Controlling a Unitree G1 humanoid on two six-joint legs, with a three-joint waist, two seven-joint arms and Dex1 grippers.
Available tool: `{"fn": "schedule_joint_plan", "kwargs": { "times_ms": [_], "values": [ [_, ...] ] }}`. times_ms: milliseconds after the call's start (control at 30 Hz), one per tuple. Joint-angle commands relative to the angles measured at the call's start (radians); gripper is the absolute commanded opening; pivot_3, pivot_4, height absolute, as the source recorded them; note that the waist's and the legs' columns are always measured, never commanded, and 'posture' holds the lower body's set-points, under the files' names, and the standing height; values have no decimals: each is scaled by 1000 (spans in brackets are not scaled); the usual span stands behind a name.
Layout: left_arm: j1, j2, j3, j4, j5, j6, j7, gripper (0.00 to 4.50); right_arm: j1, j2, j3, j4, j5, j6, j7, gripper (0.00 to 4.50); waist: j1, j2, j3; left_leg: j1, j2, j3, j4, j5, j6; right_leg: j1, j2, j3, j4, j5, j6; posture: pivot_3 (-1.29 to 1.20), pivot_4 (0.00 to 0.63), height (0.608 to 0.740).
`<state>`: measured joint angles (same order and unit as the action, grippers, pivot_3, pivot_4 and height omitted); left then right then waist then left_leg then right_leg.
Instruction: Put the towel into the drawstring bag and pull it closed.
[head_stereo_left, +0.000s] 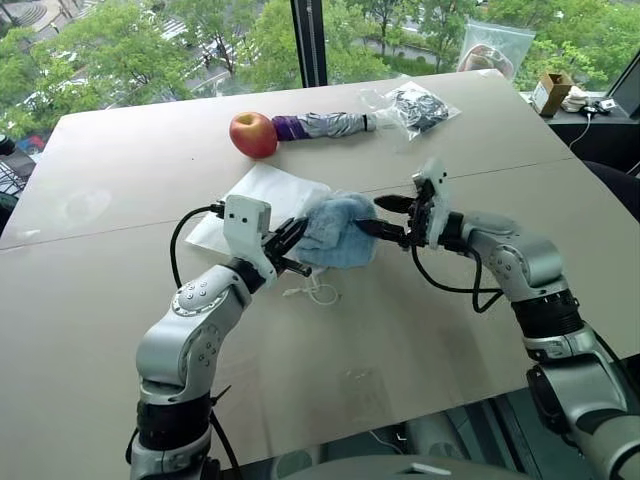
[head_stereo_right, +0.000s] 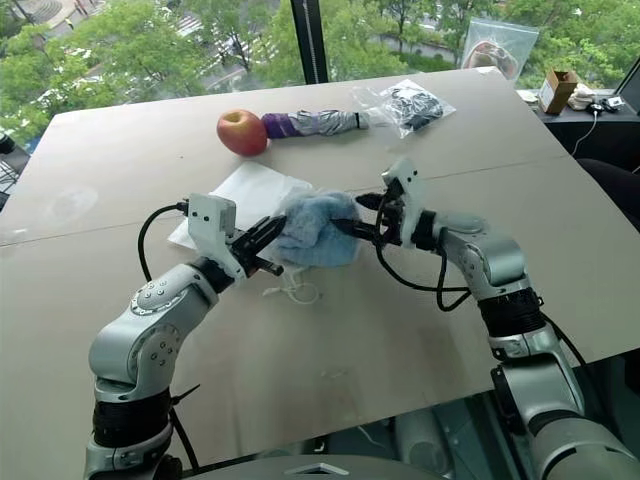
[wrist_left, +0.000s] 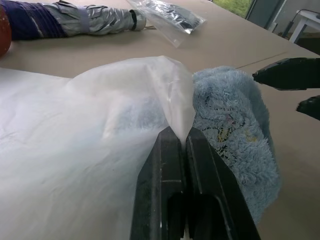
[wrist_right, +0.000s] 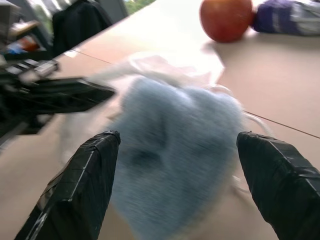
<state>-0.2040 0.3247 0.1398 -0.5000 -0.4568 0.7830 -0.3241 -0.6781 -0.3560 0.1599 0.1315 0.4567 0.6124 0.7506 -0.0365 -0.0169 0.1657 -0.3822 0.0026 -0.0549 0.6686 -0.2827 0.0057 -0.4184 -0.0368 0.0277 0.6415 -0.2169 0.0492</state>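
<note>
The light blue fluffy towel (head_stereo_left: 338, 232) lies at the mouth of the white translucent drawstring bag (head_stereo_left: 265, 195), which is flat on the table. Part of the towel shows faintly through the bag's fabric (wrist_left: 75, 140), and the rest (wrist_left: 235, 125) bulges out. My left gripper (head_stereo_left: 290, 245) is shut, pinching the edge of the bag's mouth (wrist_left: 172, 107). My right gripper (head_stereo_left: 385, 215) is open just to the right of the towel, its fingertips wide apart on either side of it (wrist_right: 178, 136) and holding nothing. The bag's thin white cords (head_stereo_left: 318, 293) lie looped on the table below the towel.
Behind the bag are a red apple (head_stereo_left: 253, 134) and a grey-and-purple folded umbrella (head_stereo_left: 322, 126). To their right is a clear plastic zip bag (head_stereo_left: 418, 105) with dark contents. A small box (head_stereo_left: 551, 92) sits on a side ledge at the far right.
</note>
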Motion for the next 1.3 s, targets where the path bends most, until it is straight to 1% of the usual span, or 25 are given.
{"fn": "schedule_joint_plan", "kwargs": {
  "times_ms": [33, 233, 267, 300, 333, 367, 400, 433, 467, 500, 533, 633, 733, 767, 833, 900, 967, 1067, 1133, 1233, 1300],
  "values": [
    [-16, 8, -8, -15, -5, -31, -12, 0, -21, 21, 46, 54, -86, -79, 13, 4010, 0, 0, 0, 0, 0, 0, 0, 0, 0, 0, 0, 0, 0, 0, 0, 0, 150, 740],
    [-18, 11, -14, -6, -4, -39, -14, 0, -38, 117, 51, 88, -91, -83, 34, 4010, -1, 0, 0, -1, 1, -2, 0, 0, 0, -1, 0, 0, 0, 0, 0, 0, 150, 740],
    [-16, 12, -18, -5, -2, -41, -16, 0, -39, 135, 51, 82, -88, -86, 43, 3464, 0, 0, 0, -1, 1, -2, 0, 0, 0, -1, 0, 0, 0, 0, 0, 0, 150, 740],
    [-16, 13, -21, -3, -2, -45, -20, 0, -40, 154, 48, 70, -73, -79, 60, 3113, 0, 0, 0, -1, 0, -2, 0, 0, -1, -1, 0, 0, 0, 0, 0, 0, 150, 740],
    [-16, 14, -24, -1, -3, -47, -22, 0, -41, 168, 46, 55, -58, -66, 73, 2557, 1, 0, 0, -1, 0, -2, 0, 0, -1, -1, 0, 0, 0, 0, 0, 0, 150, 740],
    [-17, 14, -26, 0, -4, -47, -24, 0, -42, 175, 45, 47, -53, -56, 80, 2167, 2, 0, 0, -1, 0, -2, 0, 0, -1, -1, -1, 0, 0, 0, 0, 0, 150, 740],
    [-18, 14, -28, 2, -3, -49, -24, 0, -43, 181, 45, 46, -55, -49, 84, 1601, 3, 0, 0, -1, 0, -3, 0, 0, -1, -1, -1, 0, 0, 0, 0, 0, 150, 740],
    [-19, 13, -29, 3, -5, -50, -25, 0, -42, 180, 59, 45, -68, -51, 94, 1188, 4, 0, 0, -1, 0, -3, 0, 0, -1, -1, -1, 0, 0, 0, 0, 0, 150, 740],
    [-21, 10, -30, 4, -9, -50, -26, 0, -42, 182, 71, 45, -81, -61, 102, 610, 4, 0, 0, -1, 0, -3, 0, 1, -1, -1, -1, 0, 0, 0, 0, 0, 150, 740],
    [-21, 8, -31, 3, -12, -49, -28, 0, -44, 188, 76, 43, -83, -62, 105, 359, 4, 0, 0, -1, 0, -3, 0, 1, -1, -1, -1, 0, 0, 0, 0, 0, 150, 740],
    [-19, 7, -32, 0, -16, -49, -32, 0, -47, 198, 76, 37, -76, -54, 107, 15, 4, 0, 0, -1, 0, -3, 0, 1, -1, -1, -1, 0, 0, 0, 0, 0, 150, 740],
    [-15, 0, -30, -7, -39, -50, -49, 0, -66, 245, 92, 62, -87, -49, 96, 15, 2, 0, 0, -1, 0, -3, 0, 1, -1, -1, -1, 0, 0, 0, 0, 0, 150, 740],
    [-18, -14, -28, -14, -62, -49, -54, 0, -90, 317, 112, 143, -118, -81, 83, 15, -5, 0, 0, 0, 0, -3, 0, 1, -1, -1, 0, 0, 1, 0, 0, 0, 150, 740],
    [-19, -18, -29, -16, -68, -47, -56, 0, -107, 355, 98, 189, -122, -100, 64, 15, -5, 0, 0, 0, 0, -3, 0, 1, -2, -1, 0, 0, 1, 0, 0, 0, 150, 740],
    [-18, -21, -33, -22, -72, -44, -62, 0, -162, 440, 30, 300, -120, -148, -17, 15, -4, 1, 0, 0, 1, -4, -1, 1, -2, -1, 0, 0, 1, 0, 0, 0, 150, 740],
    [-15, -22, -33, -24, -73, -44, -63, 0, -220, 511, -65, 375, -60, -148, -60, 15, -4, 1, 0, 0, 0, -4, -1, 2, -4, -1, 0, 0, 2, 0, 0, 0, 150, 740],
    [-11, -24, -33, -26, -78, -47, -60, 0, -259, 557, -134, 421, -16, -134, -80, 15, 5, 1, 0, -1, 0, -4, -1, 3, -5, -2, 0, -1, 1, 0, 0, 0, 150, 740],
    [-6, -24, -33, -26, -87, -52, -59, 0, -275, 586, -130, 454, -12, -135, -78, 15, 15, 1, 1, -1, -1, -5, -1, 3, -5, -1, -2, -2, 0, 0, 0, 0, 150, 740],
    [-5, -25, -34, -25, -96, -55, -57, 0, -281, 613, -154, 462, 24, -113, -86, 15, 14, 1, 1, -1, -1, -4, -1, 3, -5, -1, -2, -1, 0, 0, 0, 0, 150, 740],
    [-5, -23, -37, -19, -100, -59, -56, 0, -281, 666, -231, 436, 149, -59, -125, 15, 14, 1, 1, -1, -1, -5, -1, 3, -5, -2, -2, -2, 0, 0, 0, 0, 150, 740],
    [-7, -20, -35, -14, -101, -63, -56, 0, -280, 677, -304, 419, 265, 1, -162, 15, 13, 2, 1, -1, 0, -5, -2, 3, -5, -2, -1, -2, 0, 0, -1, 0, 150, 740]
  ]
}}
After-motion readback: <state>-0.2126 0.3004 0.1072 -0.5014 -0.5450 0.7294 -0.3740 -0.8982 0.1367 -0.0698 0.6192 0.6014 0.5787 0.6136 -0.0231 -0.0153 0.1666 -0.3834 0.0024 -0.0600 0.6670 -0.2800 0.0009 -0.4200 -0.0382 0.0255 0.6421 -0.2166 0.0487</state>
